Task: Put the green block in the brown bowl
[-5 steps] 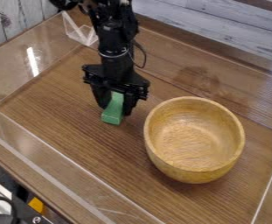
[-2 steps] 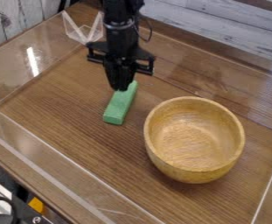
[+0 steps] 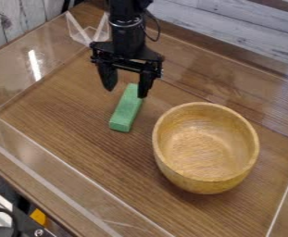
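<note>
The green block (image 3: 125, 112) lies flat on the wooden table, angled, just left of the brown bowl (image 3: 206, 145). The bowl stands upright with nothing in it. My gripper (image 3: 129, 85) points straight down over the block's far end. It is open, with one dark finger (image 3: 109, 80) on each side, and it holds nothing. The block's far tip shows between the fingers; I cannot tell whether they touch it.
A clear plastic wall (image 3: 59, 180) runs along the table's front and left edges. Another clear sheet (image 3: 287, 199) stands at the right. Pale planks (image 3: 232, 28) lie behind the table. A dark device with cables (image 3: 17, 218) sits at the bottom left corner.
A second ago the gripper stood low around the block. It rose, shut briefly over the block's far end, and now its fingers are spread wide. The block stays on the table.
</note>
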